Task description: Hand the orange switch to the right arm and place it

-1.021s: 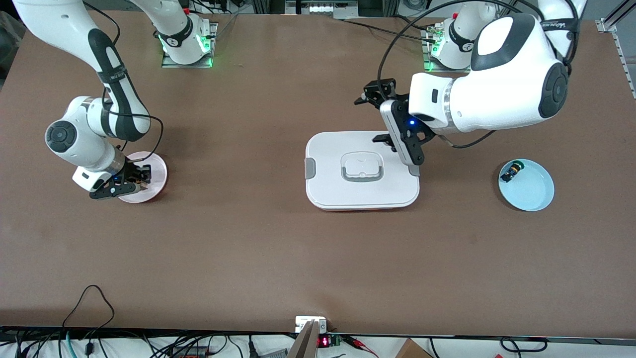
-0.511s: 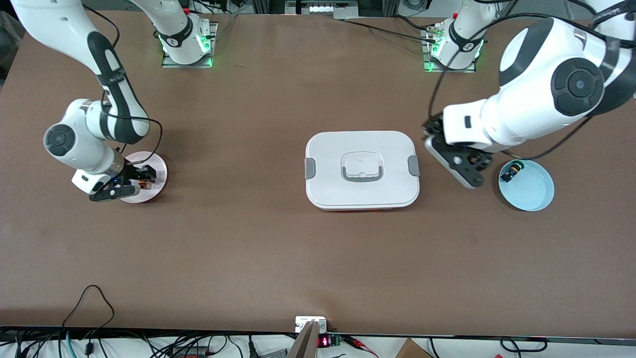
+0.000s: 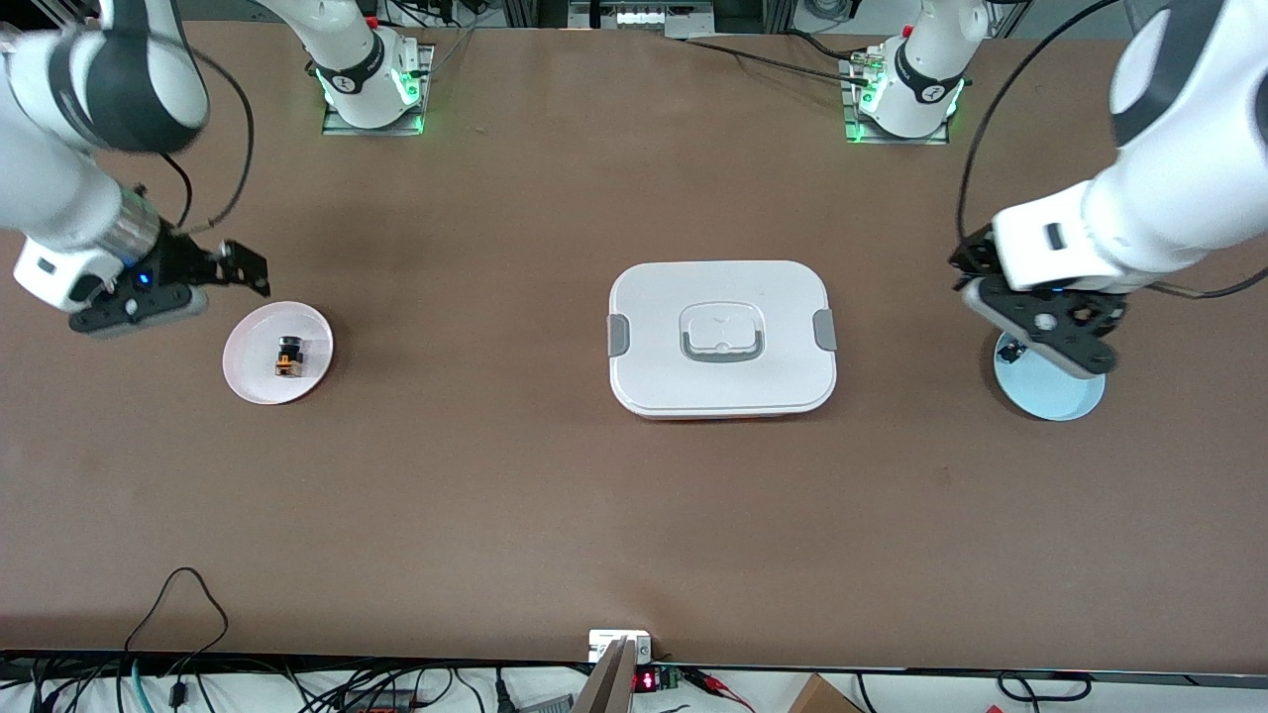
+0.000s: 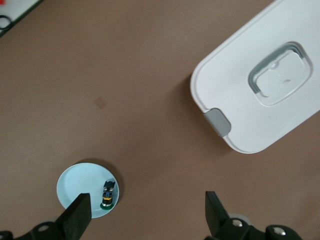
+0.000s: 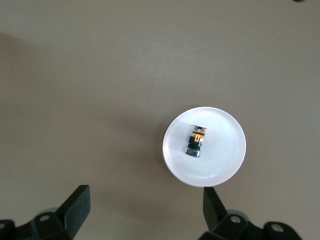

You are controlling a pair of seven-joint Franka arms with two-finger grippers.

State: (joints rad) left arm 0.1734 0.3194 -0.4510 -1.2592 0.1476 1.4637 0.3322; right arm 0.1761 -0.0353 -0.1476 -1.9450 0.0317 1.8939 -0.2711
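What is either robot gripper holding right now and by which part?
Nothing. The right gripper is open beside the pink plate holding the small orange-capped switch; the left gripper is open over the light blue plate.

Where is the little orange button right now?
The orange switch lies on the pink plate at the right arm's end of the table, with the open right gripper above the table beside it.

Blue plate and its green-capped button partly hidden under the left end effector in front view.
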